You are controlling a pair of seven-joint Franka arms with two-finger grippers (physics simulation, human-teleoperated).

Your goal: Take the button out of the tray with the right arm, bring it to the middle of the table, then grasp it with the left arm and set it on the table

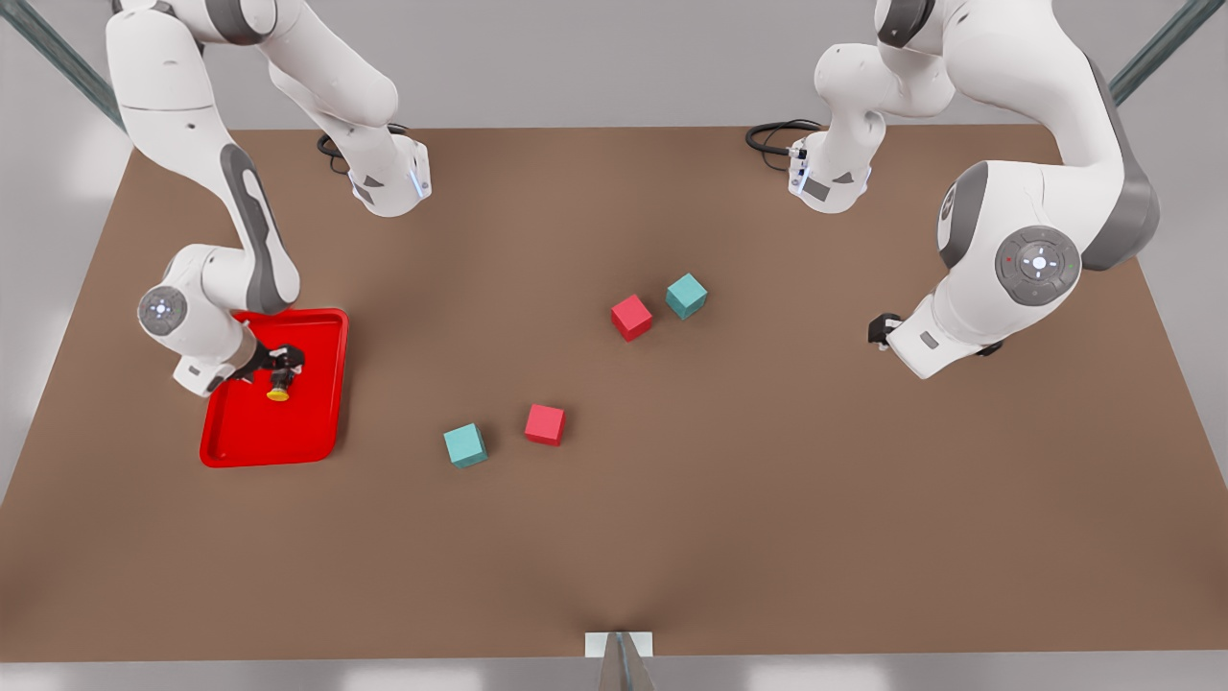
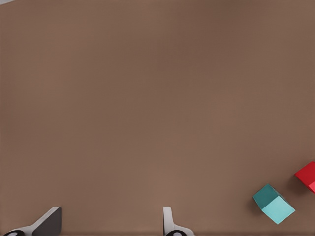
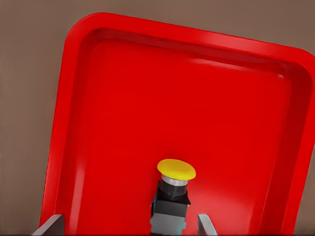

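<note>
While the button (image 3: 175, 170) lies inside the tray (image 1: 321, 326), no step is complete. Right gripper (image 3: 129, 223): fingers spread, straddling its dark stub, not pinching. Left gripper (image 2: 112, 221): spread, waiting over bare table (image 1: 767, 480). Outstanding: grasp, carry, handover, placement.

Table (image 1: 767, 499): matte brown, plain. Tray (image 1: 317, 422), red, lies flat near the front view's left edge. Four cubes rest directly on the surface. One red cube (image 1: 631, 317) and one teal cube (image 1: 687, 296) sit just beside each other near mid-table. A second teal cube (image 1: 465, 445) and red cube (image 1: 545, 424) lie nearer the camera, apart.
</note>
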